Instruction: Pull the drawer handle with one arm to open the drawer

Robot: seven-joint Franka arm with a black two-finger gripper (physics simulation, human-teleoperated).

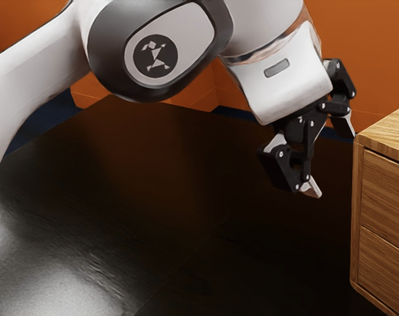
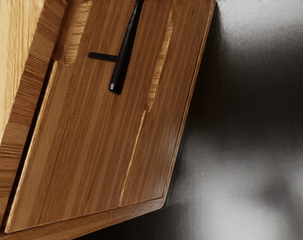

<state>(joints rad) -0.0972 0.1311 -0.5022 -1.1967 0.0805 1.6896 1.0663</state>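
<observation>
Wooden drawer front [image 2: 101,150]: rigid, likely light | slim black bar handle [image 2: 124,50]: pinch mid-bar | black two-finger gripper [image 1: 330,161]: fingers [image 1: 298,172] spread, empty

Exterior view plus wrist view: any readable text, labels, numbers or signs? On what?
No readable words or numbers in either view.
Arm joint cap: white geometric emblem on a black disc, no letters.
Grey oblong plate on the arm's white shell: blank.
Wooden cabinet and black drawer handle: no label.
</observation>
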